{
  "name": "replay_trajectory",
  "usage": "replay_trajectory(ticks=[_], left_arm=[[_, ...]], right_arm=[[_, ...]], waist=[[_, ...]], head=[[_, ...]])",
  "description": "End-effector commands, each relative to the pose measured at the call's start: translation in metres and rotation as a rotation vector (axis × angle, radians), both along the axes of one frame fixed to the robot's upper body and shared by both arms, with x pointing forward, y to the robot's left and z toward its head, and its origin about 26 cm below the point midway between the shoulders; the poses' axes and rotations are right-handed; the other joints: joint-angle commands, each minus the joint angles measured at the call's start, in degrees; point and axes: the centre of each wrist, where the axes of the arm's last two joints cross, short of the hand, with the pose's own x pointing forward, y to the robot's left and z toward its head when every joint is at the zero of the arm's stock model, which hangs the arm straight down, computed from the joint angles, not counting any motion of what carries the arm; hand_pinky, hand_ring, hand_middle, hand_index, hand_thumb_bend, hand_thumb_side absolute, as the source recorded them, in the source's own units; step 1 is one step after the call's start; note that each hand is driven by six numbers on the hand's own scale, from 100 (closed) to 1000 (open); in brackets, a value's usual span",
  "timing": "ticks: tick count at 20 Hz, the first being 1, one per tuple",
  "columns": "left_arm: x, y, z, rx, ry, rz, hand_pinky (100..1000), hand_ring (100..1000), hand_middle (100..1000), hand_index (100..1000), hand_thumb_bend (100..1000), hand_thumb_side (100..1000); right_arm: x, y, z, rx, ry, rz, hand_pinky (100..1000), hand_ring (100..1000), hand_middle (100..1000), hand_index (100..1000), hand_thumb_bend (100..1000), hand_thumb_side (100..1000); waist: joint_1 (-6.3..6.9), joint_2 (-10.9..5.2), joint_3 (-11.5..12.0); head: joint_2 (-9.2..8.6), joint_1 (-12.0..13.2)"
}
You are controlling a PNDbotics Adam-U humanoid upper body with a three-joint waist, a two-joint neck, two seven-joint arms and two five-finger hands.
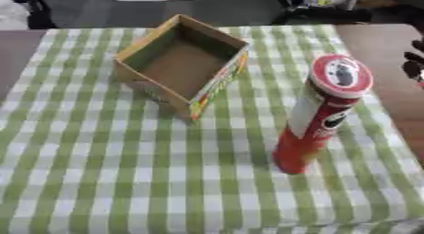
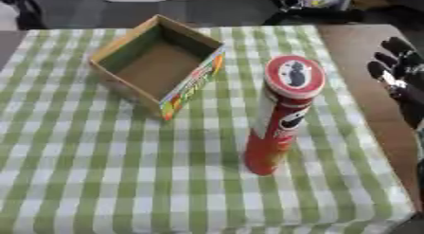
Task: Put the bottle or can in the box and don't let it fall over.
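Note:
A tall red chip can (image 1: 319, 114) with a red and white lid stands upright on the green checked cloth (image 1: 124, 171), right of centre. An open cardboard box (image 1: 184, 62) sits empty behind it to the left, with one corner pointing toward me. My right hand (image 2: 397, 72) hangs at the right edge, beside the can and apart from it, its black fingers straight and holding nothing. My left hand shows in neither view.
The cloth covers a brown table (image 2: 356, 43), whose bare top shows along the right side. Dark chair legs and other dark objects stand beyond the far edge. Open cloth lies in front of the box and to the can's left.

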Motion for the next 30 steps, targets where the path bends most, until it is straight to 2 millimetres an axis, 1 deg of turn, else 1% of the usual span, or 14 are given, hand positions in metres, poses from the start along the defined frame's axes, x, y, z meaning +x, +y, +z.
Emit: replay_trajectory(ticks=[1,3,8,12,16,26,30], left_arm=[[0.001,0.005,0.011,0.037,-0.023,-0.001,1000,1000,1000,795,196,757],[0.001,0.005,0.011,0.037,-0.022,-0.001,1000,1000,1000,795,195,757],[0.001,0.005,0.012,0.037,-0.023,-0.003,1000,1000,1000,795,196,756],[0.001,0.005,0.012,0.037,-0.023,-0.004,1000,1000,1000,795,196,757],[0.001,0.005,0.011,0.037,-0.022,-0.003,1000,1000,1000,795,196,757],[0.001,0.005,0.011,0.036,-0.022,-0.002,1000,1000,1000,795,196,757],[0.001,0.005,0.011,0.035,-0.020,-0.004,1000,1000,1000,795,197,758]], right_arm=[[-0.002,-0.008,0.022,-0.047,-0.034,0.036,1000,1000,1000,1000,455,203],[-0.002,-0.009,0.022,-0.049,-0.028,0.059,1000,1000,1000,1000,478,158],[-0.004,-0.012,0.020,-0.075,-0.004,0.124,1000,1000,1000,1000,538,100],[-0.006,-0.013,0.021,-0.095,0.009,0.164,1000,1000,1000,1000,591,100],[-0.007,-0.013,0.020,-0.110,0.019,0.199,1000,1000,1000,1000,615,100],[-0.014,-0.018,0.015,-0.116,0.043,0.257,1000,1000,1000,1000,621,100],[-0.017,-0.019,0.009,-0.118,0.062,0.258,1000,1000,1000,1000,620,100]], waist=[[0.13,-0.91,-0.1],[0.12,-0.93,-0.1],[0.11,-0.92,-0.2],[0.12,-0.93,-0.3],[0.11,-0.94,-0.3],[0.03,-0.90,-0.3],[-0.01,-0.86,-0.3]], head=[[0.03,0.2],[-0.02,0.3],[-0.13,0.4],[-0.23,0.4],[-0.31,0.3],[-0.29,0.3],[-0.23,0.4]])
